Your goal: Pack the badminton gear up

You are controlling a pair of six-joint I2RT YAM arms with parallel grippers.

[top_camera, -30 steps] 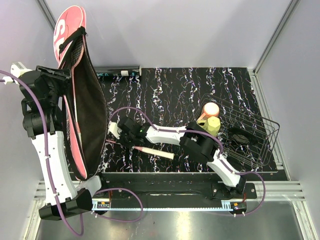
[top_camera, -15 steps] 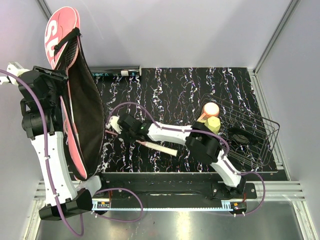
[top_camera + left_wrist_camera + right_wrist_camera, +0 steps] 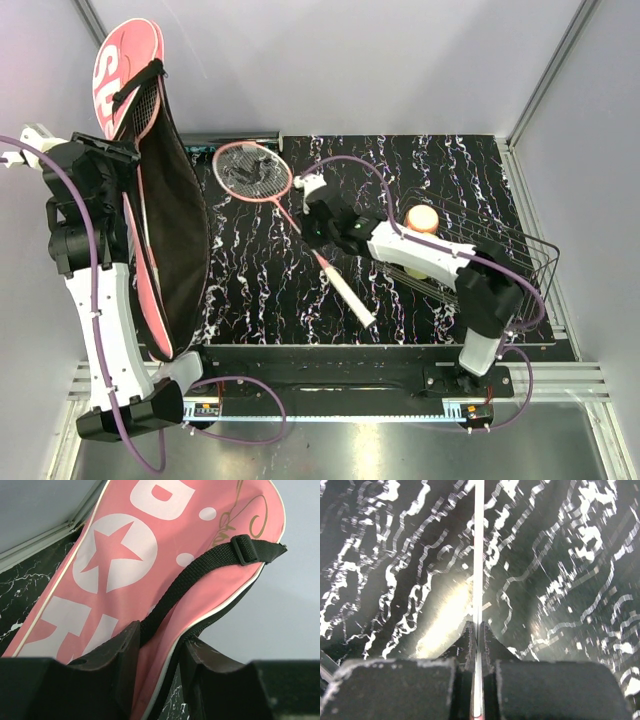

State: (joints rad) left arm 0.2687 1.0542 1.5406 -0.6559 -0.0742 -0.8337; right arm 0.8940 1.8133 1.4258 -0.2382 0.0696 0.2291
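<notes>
Top external view: one racquet [image 3: 252, 172] sits angled over the table [image 3: 450, 170], head toward the back-left. The right gripper [image 3: 477, 630] is pinched tight on its thin shaft. The second racquet [image 3: 148, 100] shows its strings peeking out of the one pink cover [image 3: 125, 60]. The left gripper [image 3: 160, 650] clamps that cover's edge, upright at left. One black tube [image 3: 240, 143] lies along the back edge.

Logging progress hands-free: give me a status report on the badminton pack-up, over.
Left gripper shut on racquet cover, held up. Right gripper shut on racquet shaft, head toward cover. Wire basket off right, not in the way.
</notes>
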